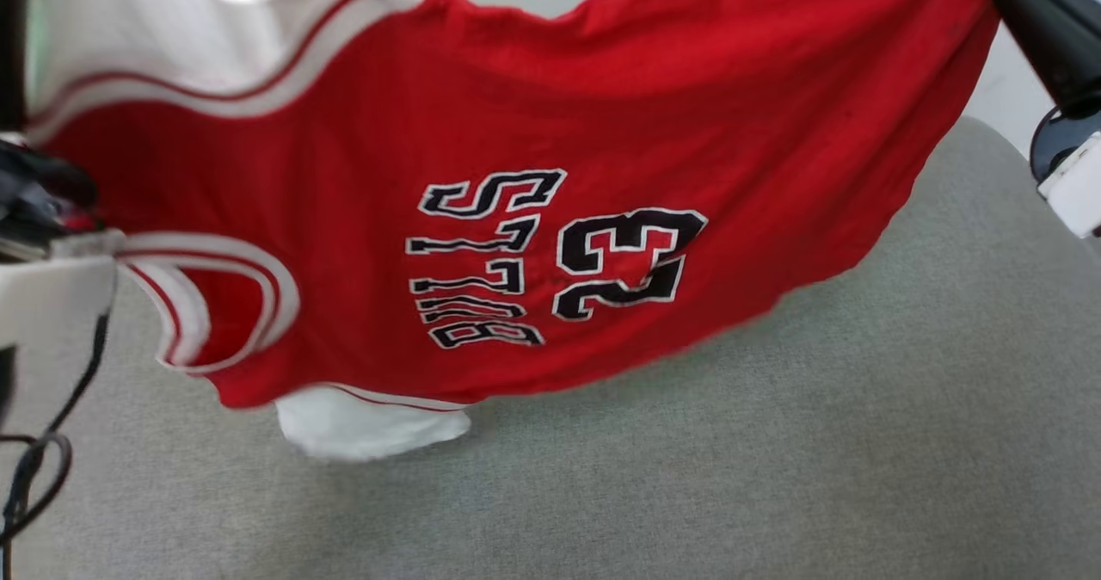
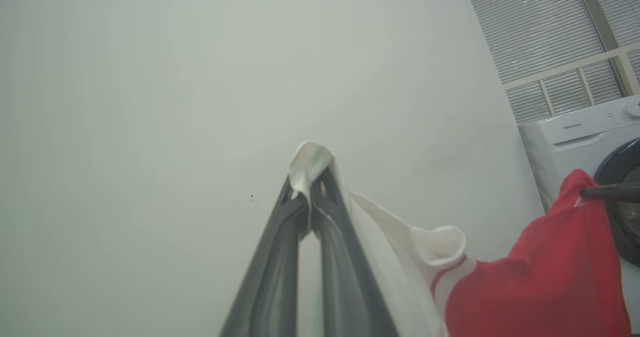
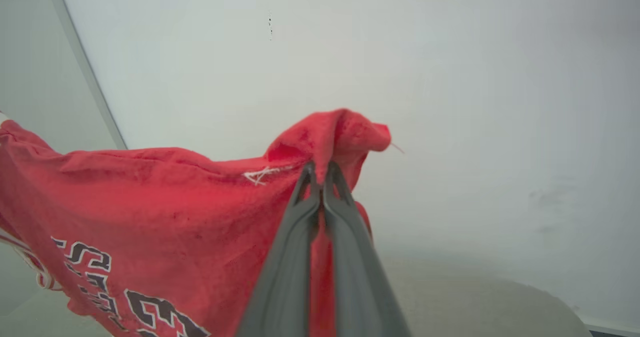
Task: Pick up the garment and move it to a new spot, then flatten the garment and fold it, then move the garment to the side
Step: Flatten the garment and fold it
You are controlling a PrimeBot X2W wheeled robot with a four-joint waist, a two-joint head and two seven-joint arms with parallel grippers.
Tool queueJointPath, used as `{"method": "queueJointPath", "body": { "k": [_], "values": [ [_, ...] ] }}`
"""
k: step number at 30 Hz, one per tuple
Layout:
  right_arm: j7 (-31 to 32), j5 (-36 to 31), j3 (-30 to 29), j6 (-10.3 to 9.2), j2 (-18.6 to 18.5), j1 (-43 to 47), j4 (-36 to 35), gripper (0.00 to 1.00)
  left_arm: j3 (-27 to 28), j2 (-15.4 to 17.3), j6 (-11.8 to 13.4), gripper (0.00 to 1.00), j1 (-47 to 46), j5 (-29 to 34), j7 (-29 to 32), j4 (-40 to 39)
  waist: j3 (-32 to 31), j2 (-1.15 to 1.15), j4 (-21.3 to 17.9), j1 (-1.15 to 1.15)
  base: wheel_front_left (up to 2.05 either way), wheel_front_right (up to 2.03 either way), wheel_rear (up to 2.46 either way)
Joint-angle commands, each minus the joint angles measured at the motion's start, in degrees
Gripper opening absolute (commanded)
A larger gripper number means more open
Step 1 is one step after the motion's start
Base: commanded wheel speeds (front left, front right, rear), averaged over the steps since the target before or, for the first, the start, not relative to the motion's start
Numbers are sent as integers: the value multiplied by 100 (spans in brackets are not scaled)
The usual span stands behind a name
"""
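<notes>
Grey fabric covers the desk [image 1: 774,442], pale wall [image 3: 450,77] behind. Garment [image 1: 533,115] hangs stretched above it, long axis left to right, collar [image 1: 215,305] at the robot's left, hem [image 1: 946,89] right. Left gripper [image 2: 311,187] is clenched on a white sleeve [image 2: 310,159], right gripper [image 3: 320,177] on the hem's corner. A washing machine [image 2: 570,132] appears from the left wrist.

Grey fabric-covered surface [image 1: 774,477], rounded at its far-right corner; white lower sleeve [image 1: 370,429] of the red jersey-style garment [image 1: 602,107] dangling onto it, contact unclear.
</notes>
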Motion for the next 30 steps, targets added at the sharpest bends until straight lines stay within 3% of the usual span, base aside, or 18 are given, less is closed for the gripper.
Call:
{"method": "queueJointPath", "body": {
  "k": [1,10,18,25,30],
  "values": [
    [-53,-36,-23,-2,86,-125,-104,0,79,-14,37,0,-229,-55,45,-10,85,0,-71,1,0,0,0],
    [-404,-170,-134,-2,109,-572,-269,0,117,123,-49,0,-1340,-1,248,312,672,0,-157,1,0,0,0],
    [-839,-423,-197,-2,69,-1353,77,0,-71,231,-409,0,-2633,112,399,983,1622,0,-123,1,0,0,0],
    [-1621,-802,-108,-2,73,-2621,1028,0,-478,87,-963,0,-4412,448,297,2128,2570,0,-75,1,0,0,0],
    [-2499,-1247,-10,-4,135,-3527,2062,0,-720,-270,-1214,0,-5751,758,-42,3262,3007,0,-41,1,0,0,0]
  ]
}}
